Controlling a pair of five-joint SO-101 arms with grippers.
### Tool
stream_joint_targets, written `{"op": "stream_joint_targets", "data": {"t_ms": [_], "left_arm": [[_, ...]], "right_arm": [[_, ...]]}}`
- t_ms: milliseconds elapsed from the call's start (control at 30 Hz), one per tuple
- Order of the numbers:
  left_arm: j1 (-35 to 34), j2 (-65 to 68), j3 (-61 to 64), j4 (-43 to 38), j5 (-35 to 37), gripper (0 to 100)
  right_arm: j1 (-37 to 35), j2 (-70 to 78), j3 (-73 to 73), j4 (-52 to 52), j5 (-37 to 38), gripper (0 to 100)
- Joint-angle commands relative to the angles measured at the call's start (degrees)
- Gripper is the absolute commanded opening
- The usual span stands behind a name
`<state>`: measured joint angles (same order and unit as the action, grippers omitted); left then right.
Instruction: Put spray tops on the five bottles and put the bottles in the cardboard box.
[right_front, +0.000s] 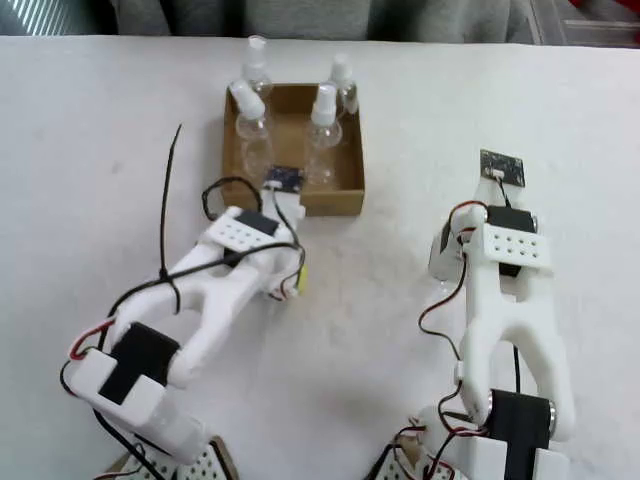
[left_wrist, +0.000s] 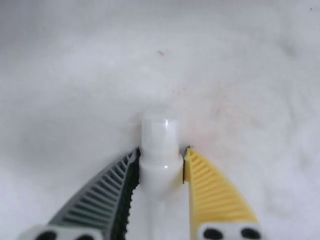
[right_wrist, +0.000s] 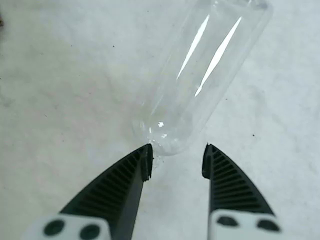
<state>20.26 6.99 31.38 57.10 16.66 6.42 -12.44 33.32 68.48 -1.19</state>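
Clamping spray top (left_wrist: 160, 129) — left hand (left_wrist: 160, 151), barely parted

**Both our arms reach forward, one gripping and one open**

Our left arm (right_front: 205, 300) is stretched forward and angled inward. Our left gripper (left_wrist: 160, 154) is closed on a spray top (left_wrist: 160, 132), pinched between its grey finger (left_wrist: 100, 200) and yellow finger (left_wrist: 215, 195). Our right arm (right_front: 508, 300) points straight ahead. Our right gripper (right_wrist: 176, 154) has its jaws apart.
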Motion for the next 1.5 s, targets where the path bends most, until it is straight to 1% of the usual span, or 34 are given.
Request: {"op": "stream_joint_targets", "data": {"t_ms": [0,167,233,300,333,400,467,600,667,767,867,900,933,967,1067,1167,1233,1300,1400,1467], "left_arm": [[1.63,-0.22,-1.76,-0.35,-2.81,6],[0.57,-0.57,-1.93,-0.7,-3.43,6],[-1.36,-0.57,-2.37,-1.23,-3.43,6],[-3.91,-0.57,-2.37,-3.6,-3.43,6],[-5.23,-0.57,-2.37,-4.48,-3.43,6],[-7.52,-0.57,-1.93,-6.86,-4.48,6],[-8.92,-0.66,-1.93,-7.3,-6.42,6],[-10.59,-0.66,-2.29,-7.56,-6.77,6],[-11.38,-0.66,-2.37,-7.65,-6.86,6],[-12.79,-0.66,-3.16,-7.65,-6.86,6],[-14.29,-0.66,-3.69,-7.65,-6.95,6],[-14.64,-0.66,-3.69,-7.65,-6.95,6],[-14.81,-0.66,-3.69,-7.65,-7.03,6],[-14.81,-0.66,-3.69,-7.65,-7.03,6],[-14.81,-0.66,-3.52,-7.65,-7.03,6],[-14.81,-0.66,-3.52,-7.65,-7.03,6],[-14.81,-0.66,-3.43,-7.65,-7.03,6],[-14.81,-0.66,-3.43,-7.65,-7.12,6],[-14.81,-0.66,-3.6,-7.65,-7.12,6],[-14.9,-0.66,-3.6,-7.65,-7.12,6]], "right_arm": [[-0.57,-1.63,-0.35,-0.66,0.7,14.5],[-0.57,-1.63,-0.35,-0.66,1.05,14.5],[-0.48,-2.07,-0.44,-0.66,1.05,14.5],[-0.48,-2.24,-0.88,-0.66,1.23,14.5],[-0.22,-2.24,-1.14,-0.66,2.55,14.5],[0.04,-2.24,-2.55,-0.13,7.91,14.5],[0.57,-2.24,-3.87,1.01,12.92,14.4],[2.24,-2.24,-7.91,2.33,21.19,14.4],[4.18,-2.24,-10.99,2.51,23.38,14.4],[7.25,-1.71,-16.18,2.24,23.38,14.4],[8.66,-1.54,-20.48,0.66,24.09,14.4],[8.75,-1.54,-21.63,-0.4,25.85,14.4],[8.57,-1.54,-22.51,-1.71,29.8,14.4],[8.31,-1.54,-22.95,-2.59,35.6,14.4],[7.08,-1.54,-22.33,-2.95,57.67,14.4],[7.43,-1.63,-18.81,-2.59,78.77,14.4],[7.43,-1.63,-16.62,-0.75,91.25,14.8],[7.43,-1.63,-15.56,3.82,102.95,14.9],[7.16,-1.63,-15.74,11.38,117.63,14.9],[6.2,-1.63,-15.65,13.49,121.76,14.9]]}}
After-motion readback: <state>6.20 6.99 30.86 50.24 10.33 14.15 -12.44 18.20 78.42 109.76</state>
